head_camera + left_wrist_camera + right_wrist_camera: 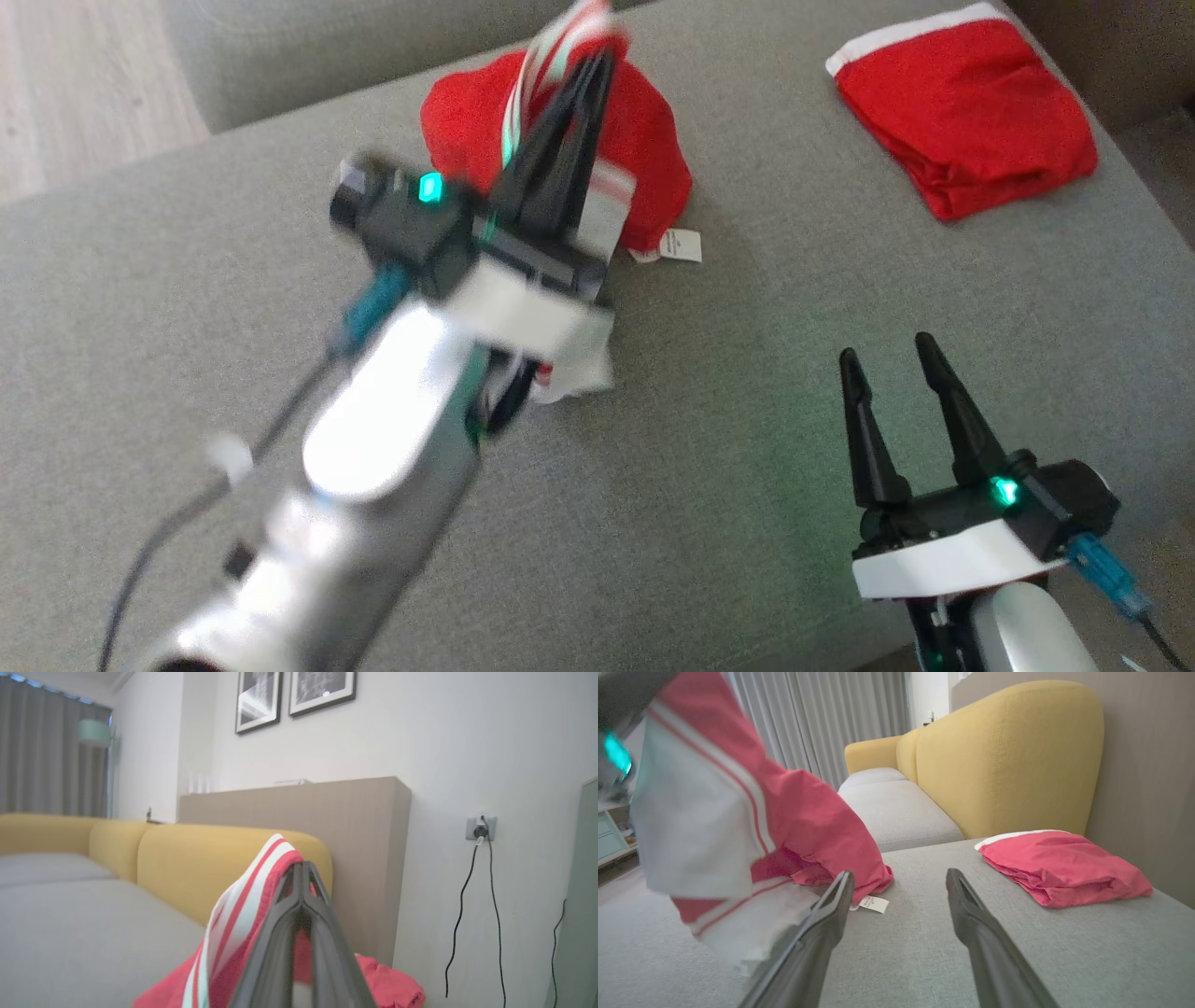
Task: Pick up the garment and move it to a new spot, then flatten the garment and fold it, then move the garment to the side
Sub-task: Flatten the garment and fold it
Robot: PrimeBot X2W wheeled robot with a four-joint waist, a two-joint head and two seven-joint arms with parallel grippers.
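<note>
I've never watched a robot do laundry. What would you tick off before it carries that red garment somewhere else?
1. Grip: left pincer shut on the garment by its striped band: ok.
2. Lift: garment clear of the couch seat: not ok, its lower part rests there.
3. Spare arm: right pincer open, holding nothing: ok.
4. Landing room: bare couch seat ahead of the right pincer: ok.
5. Neighbour: folded garment lies apart from the held one: ok.
6. Firmness of the grip: cannot tell.
</note>
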